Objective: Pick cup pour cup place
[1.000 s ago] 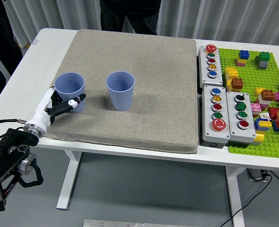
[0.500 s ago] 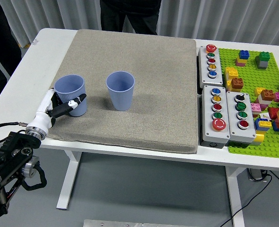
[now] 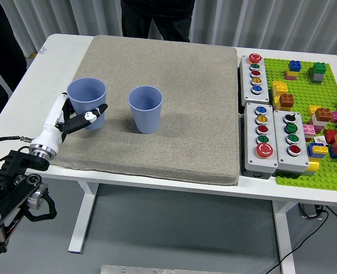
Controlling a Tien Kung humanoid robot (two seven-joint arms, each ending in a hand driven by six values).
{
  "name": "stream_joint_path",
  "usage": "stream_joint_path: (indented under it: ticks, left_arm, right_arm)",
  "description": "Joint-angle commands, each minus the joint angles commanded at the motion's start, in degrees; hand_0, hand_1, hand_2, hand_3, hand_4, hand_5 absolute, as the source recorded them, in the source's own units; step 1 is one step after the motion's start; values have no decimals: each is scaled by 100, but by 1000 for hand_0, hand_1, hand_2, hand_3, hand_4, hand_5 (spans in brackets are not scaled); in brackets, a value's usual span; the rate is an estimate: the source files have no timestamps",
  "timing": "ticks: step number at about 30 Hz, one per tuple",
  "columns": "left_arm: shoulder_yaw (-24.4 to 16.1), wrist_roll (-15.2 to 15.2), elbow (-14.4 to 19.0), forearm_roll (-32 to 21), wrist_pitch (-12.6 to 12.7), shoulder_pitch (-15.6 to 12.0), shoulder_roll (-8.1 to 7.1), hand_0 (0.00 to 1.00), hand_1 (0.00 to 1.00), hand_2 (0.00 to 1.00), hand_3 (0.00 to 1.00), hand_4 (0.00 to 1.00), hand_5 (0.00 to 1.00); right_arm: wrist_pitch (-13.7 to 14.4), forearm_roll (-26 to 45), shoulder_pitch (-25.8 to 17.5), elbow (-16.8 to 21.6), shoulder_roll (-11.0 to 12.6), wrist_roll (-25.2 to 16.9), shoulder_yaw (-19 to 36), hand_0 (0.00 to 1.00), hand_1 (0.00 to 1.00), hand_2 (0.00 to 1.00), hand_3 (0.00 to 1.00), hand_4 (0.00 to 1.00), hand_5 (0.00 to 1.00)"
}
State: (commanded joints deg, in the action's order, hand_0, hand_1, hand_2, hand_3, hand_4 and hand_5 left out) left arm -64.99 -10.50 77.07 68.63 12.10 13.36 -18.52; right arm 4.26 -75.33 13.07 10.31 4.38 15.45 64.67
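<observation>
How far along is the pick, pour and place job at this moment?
Done: the left hand is shut on the left cup. In hand: the lift, though whether the cup has left the grey mat cannot be told. Left: pouring into the second cup, which stands upright alone, then setting the cup down.

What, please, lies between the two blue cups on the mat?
Nothing: in the head view, only bare grey mat separates the held cup from the free cup.
</observation>
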Motion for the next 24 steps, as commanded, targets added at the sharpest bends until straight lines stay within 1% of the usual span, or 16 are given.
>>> stream_joint_path:
  ticks: [1,2,4,6,7,9,12,17,21,24]
  left_arm:
    - [-17,40,97,102,6,57,-54,544,453,439,449,799,197]
    - [-21,50,121,128,7,70,-67,544,453,439,449,799,197]
    - [-38,108,224,274,40,154,-146,544,453,439,449,799,197]
    - [-24,156,255,388,61,223,-196,544,453,439,449,799,197]
    - [-20,183,259,454,58,249,-213,464,444,439,446,789,192]
    - [6,297,276,740,51,332,-271,464,444,439,446,789,192]
    - [82,365,286,943,58,406,-331,464,444,439,446,789,192]
    - [170,384,255,999,70,443,-338,454,447,441,448,780,184]
    - [262,429,252,1155,78,463,-329,456,447,441,449,775,182]
    - [323,498,269,1338,76,504,-358,456,447,441,449,775,182]
  right_arm:
    - [-1,-16,-9,0,4,3,6,675,637,569,573,2,184]
    - [-2,-20,-11,0,5,4,8,675,637,569,573,2,184]
    - [1,-10,-36,0,11,4,-11,675,637,569,573,2,184]
    - [0,-13,-55,0,14,6,-15,675,637,569,573,2,184]
    - [-2,-21,-61,0,15,8,-16,675,637,569,573,2,182]
    - [-5,-37,-78,0,19,9,-13,675,637,569,573,2,182]
    - [-3,-43,-89,0,25,10,-12,675,637,569,573,2,182]
    - [-1,-22,-100,0,27,7,-30,675,637,567,573,2,180]
    - [2,2,-93,0,25,8,-41,675,636,567,573,2,179]
    - [9,33,-86,0,26,5,-56,675,636,567,573,2,179]
